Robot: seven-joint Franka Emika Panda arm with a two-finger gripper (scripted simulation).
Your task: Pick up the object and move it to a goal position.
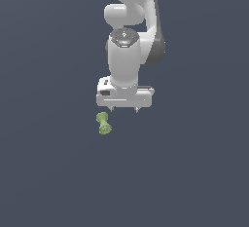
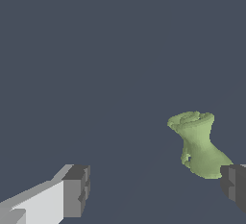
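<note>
Green object (image 2: 198, 143), perhaps partly finger-hidden (image 2: 234, 182).

plain dark surface (image 1: 48, 172)

a flat, slate blue-grey ground fills both views from edge to edge, even in tone and without markings, seams or texture. in the exterior view it is slightly lighter toward the lower part of the surface. in the wrist view the same surface (image 2: 96, 50) shows as one uniform field. no border or wall of it is visible.
</note>
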